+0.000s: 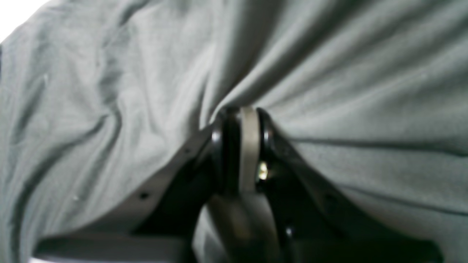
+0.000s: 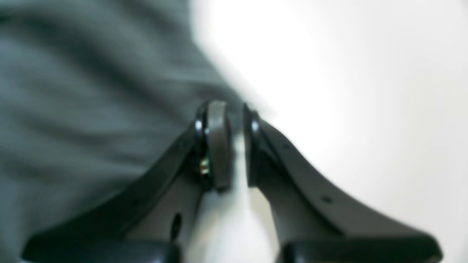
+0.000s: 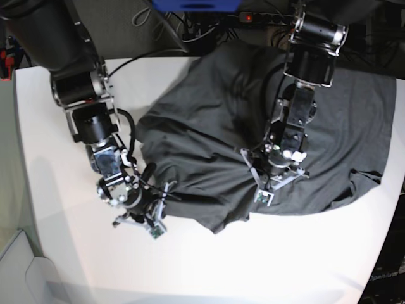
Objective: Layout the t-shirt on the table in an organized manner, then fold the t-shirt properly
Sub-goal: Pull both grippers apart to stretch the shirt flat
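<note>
1. Left wrist view: one dark charcoal-grey cotton t-shirt [image 1: 329, 91] is filling nearly the whole picture, creased into folds that are running toward the tips of the left gripper [image 1: 243, 120]. The two black jaws are being pressed together, with cloth bunched tightly at the tips, so a fold of the t-shirt is being pinched. One small corner of the smooth white table [image 1: 14, 11] is showing at the upper left.

2. Right wrist view: the picture is blurred. The right gripper [image 2: 234, 117] is being held over the edge of the t-shirt [image 2: 91, 91], which is covering the left half, while the bare table [image 2: 347, 91] is covering the right half. The two jaws are standing nearly together, with a narrow slit between them; whether cloth is being nipped cannot be told.

3. Base view: one t-shirt [image 3: 215, 114] is lying rumpled across the far, right part of the table [image 3: 209, 266]. Two arms are being seen: the left gripper [image 3: 273, 183] is resting on the cloth near its front hem, and the right gripper [image 3: 155, 212] is sitting at the shirt's left edge.
</note>
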Available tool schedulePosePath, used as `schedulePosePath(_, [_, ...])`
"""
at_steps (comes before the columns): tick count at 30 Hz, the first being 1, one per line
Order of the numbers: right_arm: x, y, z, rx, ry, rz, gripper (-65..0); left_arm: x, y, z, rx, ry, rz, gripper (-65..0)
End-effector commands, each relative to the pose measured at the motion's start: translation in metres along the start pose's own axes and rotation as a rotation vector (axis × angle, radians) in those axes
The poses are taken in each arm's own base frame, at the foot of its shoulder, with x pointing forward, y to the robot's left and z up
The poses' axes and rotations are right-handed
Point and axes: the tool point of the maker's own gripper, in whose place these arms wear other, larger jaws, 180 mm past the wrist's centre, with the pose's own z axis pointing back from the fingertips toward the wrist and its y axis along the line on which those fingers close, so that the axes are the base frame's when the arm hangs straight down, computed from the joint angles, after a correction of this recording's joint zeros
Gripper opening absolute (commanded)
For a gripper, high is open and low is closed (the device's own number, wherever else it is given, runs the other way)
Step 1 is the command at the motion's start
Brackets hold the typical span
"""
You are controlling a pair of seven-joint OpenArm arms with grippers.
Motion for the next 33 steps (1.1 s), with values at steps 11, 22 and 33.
schedulePosePath(11, [0.057, -0.034, 0.038, -0.166, -0.116, 0.045, -58.4, -0.039, 0.008, 0.002, 0.028, 0.164, -0.022, -58.6])
schedulePosePath(22, [0.018, 0.074, 0.086, 0.115, 0.007, 0.216, -58.4, 0.019, 0.013, 0.019, 0.043, 0.014, -0.019, -58.6])
schedulePosePath(33, [-0.053, 0.110, 0.062, 0.238, 0.152, 0.132, -58.5, 0.097, 0.005, 0.053, 0.035, -0.191, 0.005, -58.6])
